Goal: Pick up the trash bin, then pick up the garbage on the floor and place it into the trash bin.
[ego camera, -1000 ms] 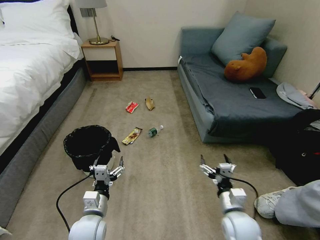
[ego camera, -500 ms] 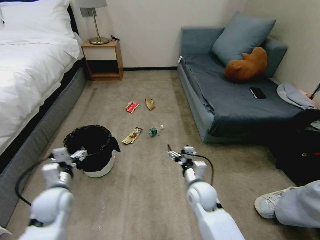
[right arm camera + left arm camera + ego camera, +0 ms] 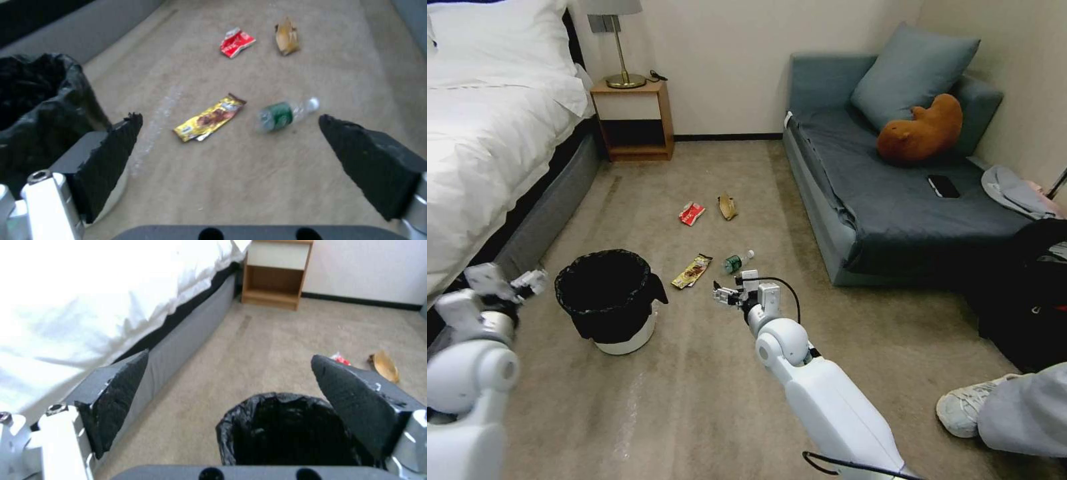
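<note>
While the bin (image 3: 606,300) stands on the carpet (image 3: 707,400) in the lower left part of the head view, the left claw (image 3: 527,280) hangs just to its left, close to the bed (image 3: 487,153), and does not touch it. Its two black pads (image 3: 115,396) are spread wide apart with nothing between them. The bin has a black bag pulled over its rim.

The right claw (image 3: 720,295) is near the middle of the head view, well above the floor. It is spread wide too and grips nothing. Just above it in the frame lie the gold wrapper (image 3: 692,271) and the little bottle (image 3: 737,261), side by side but apart. Higher up sit the red packet (image 3: 691,213) and the tan paper (image 3: 727,207), near each other.
</note>
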Controlling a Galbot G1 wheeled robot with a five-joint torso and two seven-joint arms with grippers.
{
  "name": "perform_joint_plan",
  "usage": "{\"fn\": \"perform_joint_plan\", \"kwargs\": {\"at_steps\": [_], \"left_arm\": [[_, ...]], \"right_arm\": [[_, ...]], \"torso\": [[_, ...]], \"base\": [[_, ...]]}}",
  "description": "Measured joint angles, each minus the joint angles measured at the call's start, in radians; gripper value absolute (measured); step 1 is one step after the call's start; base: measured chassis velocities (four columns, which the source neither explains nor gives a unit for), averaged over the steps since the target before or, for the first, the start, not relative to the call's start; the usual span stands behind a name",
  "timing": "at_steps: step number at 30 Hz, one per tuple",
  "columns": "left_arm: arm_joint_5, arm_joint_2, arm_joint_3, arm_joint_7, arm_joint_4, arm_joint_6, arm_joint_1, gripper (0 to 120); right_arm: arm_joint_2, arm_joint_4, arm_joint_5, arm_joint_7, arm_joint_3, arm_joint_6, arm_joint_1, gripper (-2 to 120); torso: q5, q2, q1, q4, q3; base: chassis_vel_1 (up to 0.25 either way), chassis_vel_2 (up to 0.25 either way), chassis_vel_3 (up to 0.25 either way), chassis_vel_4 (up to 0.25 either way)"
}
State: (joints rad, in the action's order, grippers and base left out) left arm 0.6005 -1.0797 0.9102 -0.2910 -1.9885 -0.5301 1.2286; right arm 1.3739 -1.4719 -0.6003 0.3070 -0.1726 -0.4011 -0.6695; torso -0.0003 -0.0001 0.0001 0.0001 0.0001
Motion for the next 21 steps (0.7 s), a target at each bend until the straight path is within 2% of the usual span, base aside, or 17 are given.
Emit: {"fn": "perform_joint_plan", "kwargs": {"at_steps": [1, 3, 6, 14, 17, 21], "left_arm": [[0.0, 0.0, 0.0, 0.0, 0.0, 0.0, 0.0, 98], [0.001, 0.003, -0.003, -0.001, 0.008, 0.0, -0.004, 98], [0.004, 0.003, -0.009, -0.006, 0.029, 0.0, -0.013, 98], [0.013, 0.008, -0.02, -0.009, 0.102, 0.001, -0.038, 97], [0.04, 0.021, -0.035, -0.014, 0.163, -0.002, -0.071, 97], [0.066, 0.035, -0.049, -0.016, 0.206, -0.018, -0.1, 97]], "right_arm": [[0.0, 0.0, 0.0, 0.0, 0.0, 0.0, 0.0, 100], [-0.051, 0.003, -0.033, 0.004, -0.019, -0.004, 0.054, 100], [-0.064, 0.001, -0.037, 0.001, -0.018, -0.004, 0.045, 100], [-0.061, 0.0, -0.018, -0.014, -0.002, 0.013, 0.015, 100], [-0.058, 0.007, -0.001, -0.025, 0.004, 0.027, -0.004, 100], [-0.058, 0.009, 0.006, -0.03, 0.005, 0.034, -0.014, 100]], "torso": [[0.0, 0.0, 0.0, 0.0, 0.0], [0.0, 0.0, 0.0, 0.0001, 0.0], [0.0004, 0.0, 0.0, -0.0005, 0.0], [0.0003, 0.0, 0.0, 0.0, 0.0], [0.0003, 0.0, 0.0, -0.0001, 0.0], [0.0002, 0.0, 0.0, -0.0001, 0.0]], "base": [[0.0, 0.0, 0.0, 0.0], [0.0, 0.0, 0.0, 0.0], [0.0, 0.0, 0.0, 0.0], [0.0, 0.0, 0.0, 0.0], [0.0, 0.0, 0.0, 0.0], [0.0, 0.0, 0.0, 0.0]]}}
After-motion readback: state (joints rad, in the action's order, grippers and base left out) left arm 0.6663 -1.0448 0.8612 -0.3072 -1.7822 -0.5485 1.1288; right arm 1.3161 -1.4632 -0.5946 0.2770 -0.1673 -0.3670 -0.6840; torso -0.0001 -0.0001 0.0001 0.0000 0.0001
